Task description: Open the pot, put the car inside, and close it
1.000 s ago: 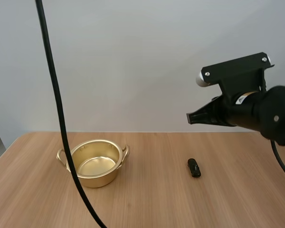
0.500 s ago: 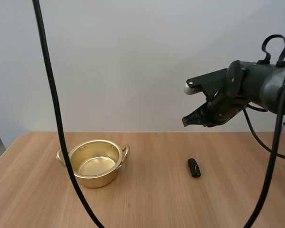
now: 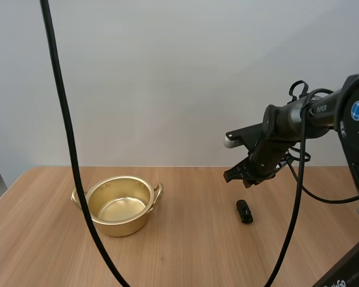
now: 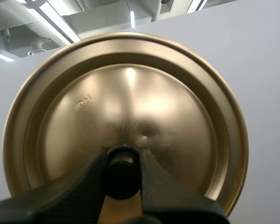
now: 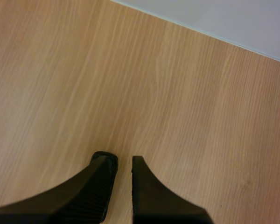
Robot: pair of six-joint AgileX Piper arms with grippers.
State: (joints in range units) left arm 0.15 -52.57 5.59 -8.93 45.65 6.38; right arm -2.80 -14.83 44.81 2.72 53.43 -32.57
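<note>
The gold pot [image 3: 121, 205] stands open on the left of the wooden table, with nothing inside. In the left wrist view my left gripper [image 4: 122, 161] is shut on the black knob [image 4: 122, 176] of the gold lid [image 4: 130, 93], which is held up in the air. The small black car [image 3: 244, 211] lies on the table right of centre. My right gripper [image 3: 230, 176] hangs low, just behind and slightly left of the car, pointing down and left. Over bare wood in the right wrist view, my right gripper [image 5: 123, 161] has its fingers a narrow gap apart, holding nothing.
The table's back edge [image 3: 185, 167] meets a plain pale wall. Bare wood stretches between the pot and the car and along the front of the table.
My right arm has swung down from high at the right to just above the table behind the car. The pot and the car have not moved.
</note>
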